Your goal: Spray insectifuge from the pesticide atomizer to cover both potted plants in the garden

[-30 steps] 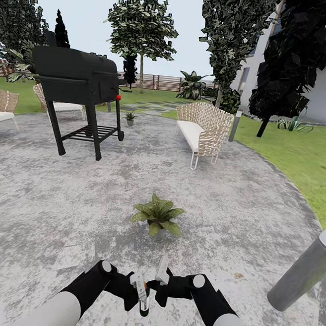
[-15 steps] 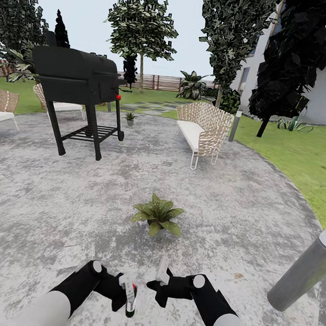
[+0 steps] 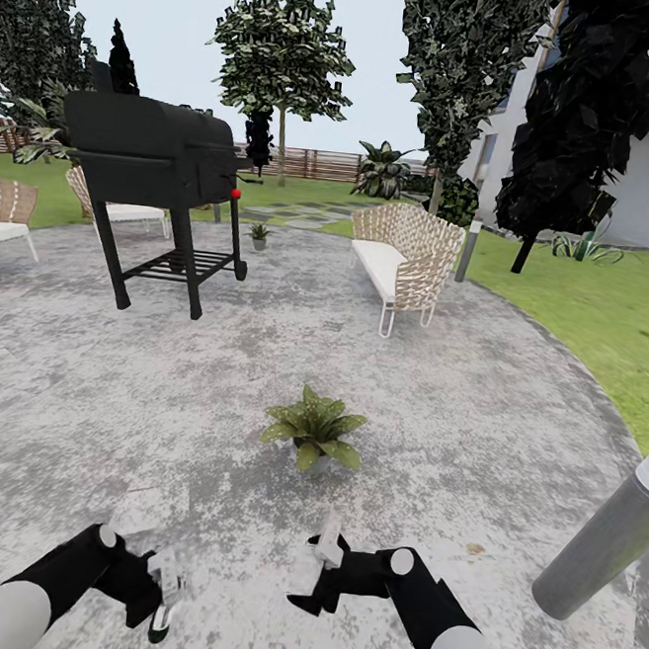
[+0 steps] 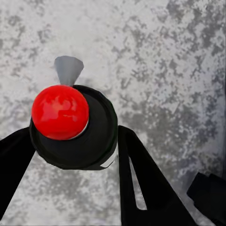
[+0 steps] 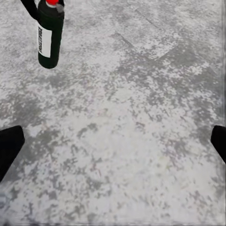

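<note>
Atomizer in hand was the nearest fact: the left claw gripped the pesticide atomizer low over the stone patio, bottle hanging roughly upright with its dark base downward. In the left wrist view the red top sat on the dark round shoulder of the bottle, with the black fingers pressed against its sides. The right wrist view caught the same bottle hanging off to one side over bare mottled stone, white label facing the camera.

The right claw held nothing; its finger tips sat at opposite edges of the right wrist view, so it stood wide open.

Just ahead, well within the patio, the broad-leaved potted plant stood in its pale pot, apart from both claws. Much farther off, beside the black grill and near the patio's far edge, the thinner, spikier potted plant was small but visible. A wicker bench stood to the right, with lawn and fence behind.

Pick-up looked finished; the spraying step appeared to be already done on the near plant. The next move likely called for drawing both arms apart and back, low and away from the near plant, then driving on to the far plant.
</note>
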Robot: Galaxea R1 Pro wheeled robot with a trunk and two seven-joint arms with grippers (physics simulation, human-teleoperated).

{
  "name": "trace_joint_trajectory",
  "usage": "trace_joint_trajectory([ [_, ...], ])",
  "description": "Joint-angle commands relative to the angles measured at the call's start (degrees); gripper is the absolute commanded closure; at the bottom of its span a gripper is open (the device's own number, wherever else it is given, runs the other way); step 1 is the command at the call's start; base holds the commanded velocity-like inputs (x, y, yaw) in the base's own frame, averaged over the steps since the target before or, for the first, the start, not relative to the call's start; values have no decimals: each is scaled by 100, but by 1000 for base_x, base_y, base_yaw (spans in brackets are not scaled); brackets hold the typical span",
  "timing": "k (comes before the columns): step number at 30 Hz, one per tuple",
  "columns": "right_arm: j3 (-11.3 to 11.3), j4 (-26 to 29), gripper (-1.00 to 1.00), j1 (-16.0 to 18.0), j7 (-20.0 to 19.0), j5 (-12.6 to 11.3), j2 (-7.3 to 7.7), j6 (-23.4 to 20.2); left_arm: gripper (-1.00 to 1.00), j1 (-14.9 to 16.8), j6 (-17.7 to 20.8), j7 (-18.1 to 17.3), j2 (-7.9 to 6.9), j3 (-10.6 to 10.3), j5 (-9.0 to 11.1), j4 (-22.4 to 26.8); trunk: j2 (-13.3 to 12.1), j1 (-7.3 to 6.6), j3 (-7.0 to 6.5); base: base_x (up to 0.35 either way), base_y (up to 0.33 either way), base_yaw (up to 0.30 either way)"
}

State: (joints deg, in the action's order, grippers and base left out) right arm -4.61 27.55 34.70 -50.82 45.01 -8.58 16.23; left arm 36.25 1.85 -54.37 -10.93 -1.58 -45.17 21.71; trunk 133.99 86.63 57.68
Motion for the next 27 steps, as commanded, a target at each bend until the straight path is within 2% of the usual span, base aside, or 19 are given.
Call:
trace_joint_trajectory([
  [1, -52, 5, -100, -1, -22, 48, 68, 34, 100, 2, 14, 74, -48, 12, 21, -149, 2, -1, 5, 0, 0, 0],
  [2, -54, 4, -100, -5, -18, 44, 139, 37, 100, -1, 12, 192, -67, 35, 31, -251, 2, -1, 5, 0, 0, 0],
  [3, -65, 4, -100, -12, -1, 36, 278, 42, 100, -1, 10, 497, -82, 96, 84, -433, 2, -1, 5, 0, 0, 0],
  [4, -150, 0, -100, -18, 95, 1, 414, 49, 100, -1, 8, 841, -82, 177, 192, -606, 2, -1, 5, 0, 0, 0],
  [5, -352, -11, -100, -29, 307, -88, 529, 52, 100, -3, 2, 1186, -66, 253, 368, -782, 2, -1, 5, 0, 0, 0],
  [6, -615, -77, -100, -65, 593, -178, 604, 56, 100, -3, -34, 1495, -45, 309, 618, -945, 2, -1, 5, 0, 0, 0],
  [7, -874, -221, -100, -130, 903, -231, 681, 62, 100, -4, -206, 1763, -24, 338, 954, -1073, 2, -1, 5, 0, 0, 0],
  [8, -1010, -329, -100, -167, 1092, -252, 742, 66, 100, -4, -359, 1902, -14, 349, 1173, -1133, 2, -1, 5, 0, 0, 0],
  [9, -1174, -540, -100, -210, 1444, -271, 863, 77, 100, -9, -630, 2097, -10, 359, 1555, -1239, 2, -1, 5, 0, 0, 0],
  [11, -1317, -959, -100, -322, 2270, -297, 1039, 175, 100, -117, -950, 2458, -2, 367, 2160, -1441, 2, -1, 5, 0, 0, 0],
  [12, -1348, -1145, -100, -413, 2835, -303, 1084, 352, 100, -187, -1017, 2678, 4, 368, 2375, -1484, 2, -1, 5, 0, 0, 0],
  [14, -1388, -1464, -100, -629, 3915, -312, 1118, 858, 100, -317, -1106, 3062, 15, 369, 2695, -1523, 2, -1, 5, 0, 0, 0],
  [16, -1398, -1709, -100, -764, 4566, -329, 1120, 1232, 100, -427, -1302, 3325, 36, 369, 2968, -1537, 2, -1, 5, 0, 0, 0],
  [18, -1415, -2035, -100, -873, 5358, -553, 1078, 1561, 100, -647, -1623, 3932, 51, 372, 3465, -1544, 2, -1, 5, 0, 0, 0],
  [19, -1422, -2111, -100, -892, 5595, -748, 1047, 1622, 100, -745, -1693, 4204, 54, 374, 3662, -1546, 2, -1, 5, 0, 0, 0],
  [20, -1425, -2151, -100, -908, 5722, -963, 997, 1657, 100, -824, -1737, 4384, 55, 376, 3799, -1546, 2, -1, 5, 0, 0, 0],
  [23, -1428, -2186, -100, -991, 5835, -1328, 844, 1692, 100, -965, -1914, 4556, 65, 373, 3958, -1551, 2, -1, 5, 0, 0, 0],
  [27, -1429, -2200, -100, -1039, 5847, -1393, 808, 1683, 100, -995, -1976, 4597, 71, 376, 3994, -1658, 2, -1, 5, 0, 0, 0],
])
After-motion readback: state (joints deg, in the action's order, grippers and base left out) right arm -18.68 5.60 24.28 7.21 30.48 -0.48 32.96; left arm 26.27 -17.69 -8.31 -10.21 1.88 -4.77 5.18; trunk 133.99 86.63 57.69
